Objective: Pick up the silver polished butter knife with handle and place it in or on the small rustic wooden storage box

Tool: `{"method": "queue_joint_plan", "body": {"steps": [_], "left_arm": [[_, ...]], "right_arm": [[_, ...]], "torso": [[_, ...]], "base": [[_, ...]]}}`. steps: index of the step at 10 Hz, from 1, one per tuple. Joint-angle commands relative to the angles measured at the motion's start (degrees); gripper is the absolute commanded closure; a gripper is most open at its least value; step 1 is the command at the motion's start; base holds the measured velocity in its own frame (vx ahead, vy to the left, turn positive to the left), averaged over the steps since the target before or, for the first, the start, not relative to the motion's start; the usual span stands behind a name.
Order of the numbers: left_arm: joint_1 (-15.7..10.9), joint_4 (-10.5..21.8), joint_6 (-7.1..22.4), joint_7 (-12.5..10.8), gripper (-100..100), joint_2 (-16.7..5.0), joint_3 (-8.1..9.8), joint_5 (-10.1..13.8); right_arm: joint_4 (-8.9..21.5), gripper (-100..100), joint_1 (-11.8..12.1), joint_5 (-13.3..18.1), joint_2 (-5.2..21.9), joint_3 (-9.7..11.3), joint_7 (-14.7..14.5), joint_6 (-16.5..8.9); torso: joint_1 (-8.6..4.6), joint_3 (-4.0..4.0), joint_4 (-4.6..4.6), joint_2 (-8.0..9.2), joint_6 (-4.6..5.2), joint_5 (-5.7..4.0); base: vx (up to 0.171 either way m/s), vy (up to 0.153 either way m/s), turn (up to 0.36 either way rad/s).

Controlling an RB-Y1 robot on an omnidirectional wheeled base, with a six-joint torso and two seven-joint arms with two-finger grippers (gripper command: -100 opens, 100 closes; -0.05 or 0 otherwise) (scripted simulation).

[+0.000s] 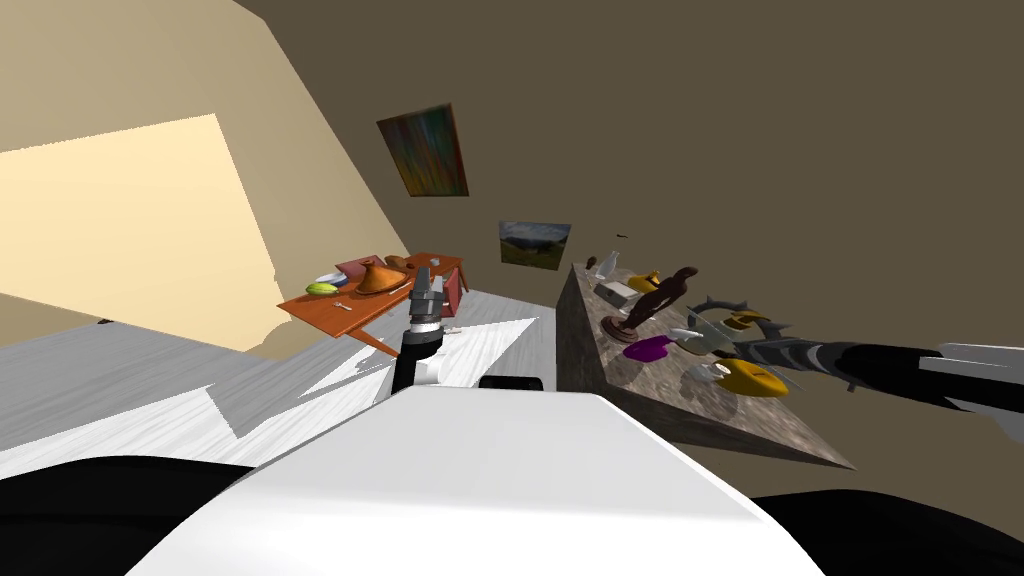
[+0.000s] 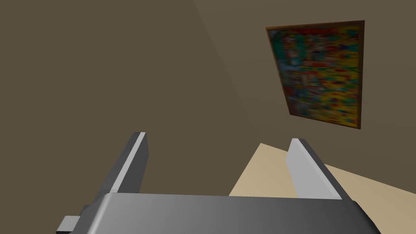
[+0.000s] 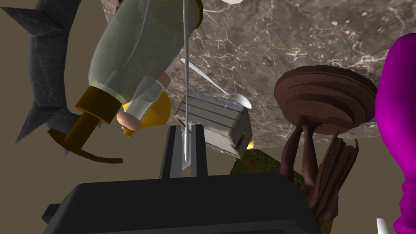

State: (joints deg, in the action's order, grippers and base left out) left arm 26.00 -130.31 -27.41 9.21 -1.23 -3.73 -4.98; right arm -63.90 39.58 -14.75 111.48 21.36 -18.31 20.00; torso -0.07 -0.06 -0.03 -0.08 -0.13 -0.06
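The right claw (image 3: 185,156) is narrow, its two blade fingers (image 3: 169,151) pinched on the thin, polished silver butter knife (image 3: 186,101). One end of the knife sits between the fingers, and the rest runs straight out past their tips. The right arm reaches across the brown-grey marbled stone worktop (image 3: 304,40).

The small, pale, slatted wooden storage box (image 3: 213,122) stands on the worktop just beyond the fingertips. In the wrist view the knife crosses the edge of the box; whether the two touch cannot be told. A silver spoon (image 3: 217,87) lies by the box's far side.

A clear glass bottle with an amber neck (image 3: 130,61) is close beside the knife, and a dark grey spiked object (image 3: 40,81) lies past it. On the box's other side stand a dark brown carved figurine on a round base (image 3: 325,101) and a magenta object (image 3: 398,122).

The left claw (image 2: 218,137) is wide open and holds nothing. In the head view it is raised in front of the chest, well apart from the worktop.
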Motion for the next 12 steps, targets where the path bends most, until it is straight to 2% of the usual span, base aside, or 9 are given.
{"method": "queue_joint_plan", "body": {"steps": [1, 2, 6, 7, 8, 9, 10, 11, 12], "left_arm": [[0.0, 0.0, 0.0, 0.0, 0, 0.0, 0.0, 0.0], [0.0, 0.0, 0.0, 0.0, 0, 0.0, 0.0, 0.0], [0.0, 0.0, 0.0, 0.0, 0, 0.0, 0.0, 0.0], [0.0, 0.0, 0.0, 0.0, 0, 0.0, 0.0, 0.0], [0.0, 0.0, 0.0, 0.0, 0, 0.0, 0.0, 0.0], [0.0, 0.0, 0.0, 0.0, 0, 0.0, 0.0, 0.0], [0.0, 0.0, 0.0, 0.0, 0, 0.0, 0.0, 0.0], [0.0, 0.0, 0.0, 0.0, 0, 0.0, 0.0, 0.0], [0.0, 0.0, 0.0, 0.0, 0, 0.0, 0.0, 0.0]], "right_arm": [[0.2, 100, -1.2, -2.9, 1.6, 2.2, -1.2, 0.6], [0.2, 100, -1.2, -3.2, 1.6, 2.2, -1.2, 0.6], [7.3, 100, -4.9, 1.1, 4.3, 5.2, 5.2, 5.7], [7.3, 100, -4.9, 1.1, 4.3, 5.2, 5.5, 5.7], [8.9, 100, -6.0, 2.2, 4.7, 5.9, 7.4, 6.9], [8.9, 100, -6.0, 2.2, 4.7, 5.9, 7.6, 6.9], [10.5, 100, -7.0, 3.4, 5.1, 6.7, 9.7, 7.9], [10.5, 100, -7.0, 3.4, 5.1, 6.7, 9.9, 7.9], [11.9, 100, -8.1, 4.5, 5.3, 7.5, 11.8, 8.9]], "torso": [[0.0, 0.0, 0.0, 0.0, 0.0, 0.0], [0.01, -0.02, -0.02, -0.02, -0.03, -0.04], [-0.03, -0.15, -0.06, -0.26, -0.11, 0.0], [-0.02, -0.24, -0.09, -0.42, -0.15, 0.02], [-0.04, -0.26, -0.12, -0.43, -0.13, -0.05], [-0.12, -0.27, -0.11, -0.46, -0.14, -0.05], [-0.14, -0.24, -0.11, -0.4, -0.1, -0.11], [-0.15, -0.26, -0.1, -0.45, -0.12, -0.08], [-0.13, -0.25, -0.1, -0.41, -0.09, -0.1]], "base": [[0.003, 0.008, -0.014], [0.0, 0.0, 0.0], [0.049, -0.004, 0.035], [0.082, -0.02, 0.033], [0.083, -0.033, 0.065], [0.065, -0.028, 0.049], [0.087, -0.027, 0.077], [0.076, -0.025, 0.044], [0.094, -0.034, 0.084]]}}
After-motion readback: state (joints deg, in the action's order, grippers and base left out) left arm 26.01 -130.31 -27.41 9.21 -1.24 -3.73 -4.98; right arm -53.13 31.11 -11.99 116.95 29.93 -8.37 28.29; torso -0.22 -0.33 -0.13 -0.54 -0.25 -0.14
